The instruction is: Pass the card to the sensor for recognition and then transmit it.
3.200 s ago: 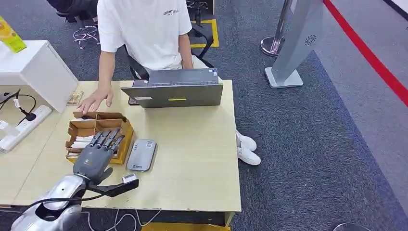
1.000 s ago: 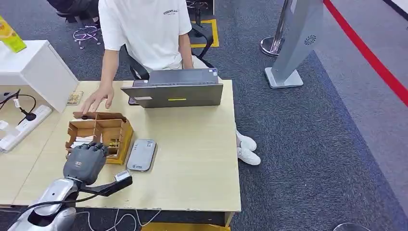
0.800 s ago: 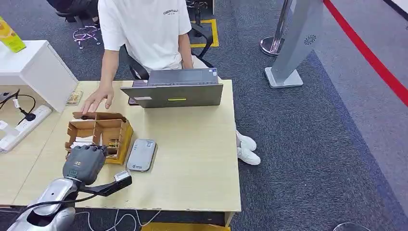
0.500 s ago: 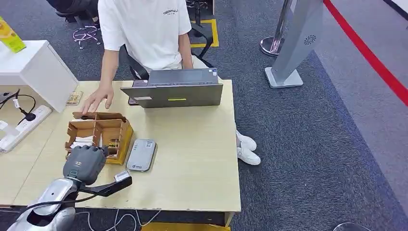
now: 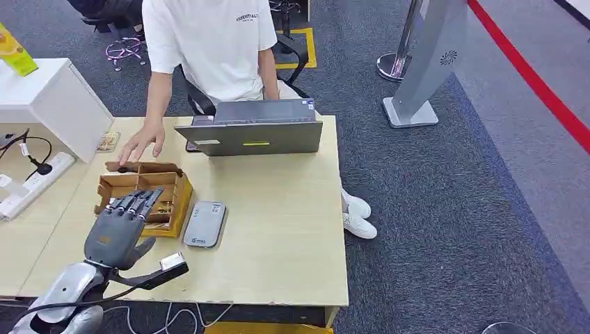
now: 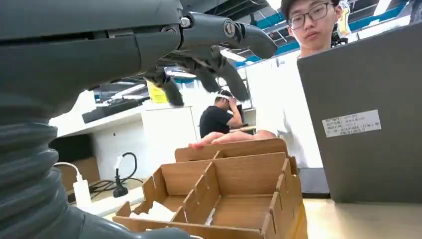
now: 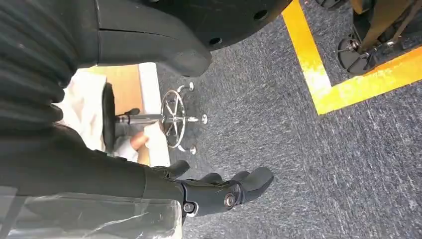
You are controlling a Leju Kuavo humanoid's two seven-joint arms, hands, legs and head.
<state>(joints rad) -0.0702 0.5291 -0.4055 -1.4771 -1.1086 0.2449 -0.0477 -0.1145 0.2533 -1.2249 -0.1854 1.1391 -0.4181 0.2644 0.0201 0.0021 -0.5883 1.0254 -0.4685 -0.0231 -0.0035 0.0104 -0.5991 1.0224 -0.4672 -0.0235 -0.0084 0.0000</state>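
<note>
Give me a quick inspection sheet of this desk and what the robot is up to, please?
Surface: light wooden table, bare across its near right part.
Job's things: cardboard divider box with white cards in a near compartment; grey card sensor lying flat beside the box.
Clutter: open laptop; small packet by the far edge.
Hands: left hand above the box, fingers spread, holding nothing; right hand hanging over the carpet, fingers stretched out, nothing seen in it.
Cables: power strip with a black cable.
Surroundings: a seated person with a hand on the table.
</note>
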